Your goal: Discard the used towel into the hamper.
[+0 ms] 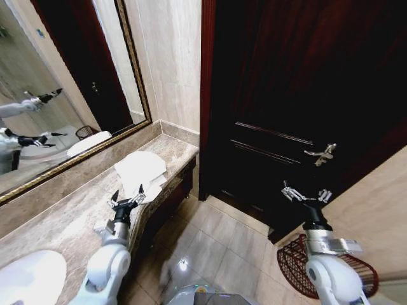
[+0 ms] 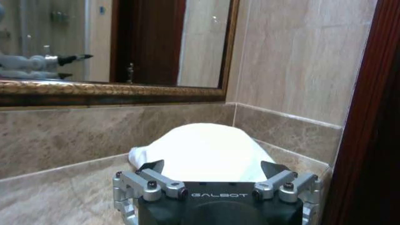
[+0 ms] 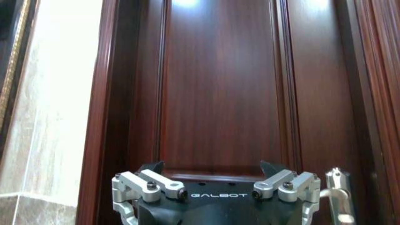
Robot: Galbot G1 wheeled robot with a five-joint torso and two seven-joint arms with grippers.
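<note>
A marble bench (image 1: 70, 219) runs under the mirror (image 1: 57, 82) at the head view's left; my left gripper (image 1: 126, 197) hovers spread wide and empty just before the white towel (image 1: 141, 170). Lower right, my arm partly hides the hamper (image 1: 297, 260), below my open, empty right gripper (image 1: 305, 194).

Left wrist: the towel (image 2: 203, 152) lies ahead, its near edge hidden.

Right wrist: the dark door (image 3: 218, 84); its handle (image 3: 337, 199) is cut off.

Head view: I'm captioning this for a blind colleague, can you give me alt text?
A white towel lies on a marble counter below a mirror, with the open left tool just short of it. The open right tool hangs before a dark door, above a wire hamper on the floor.
</note>
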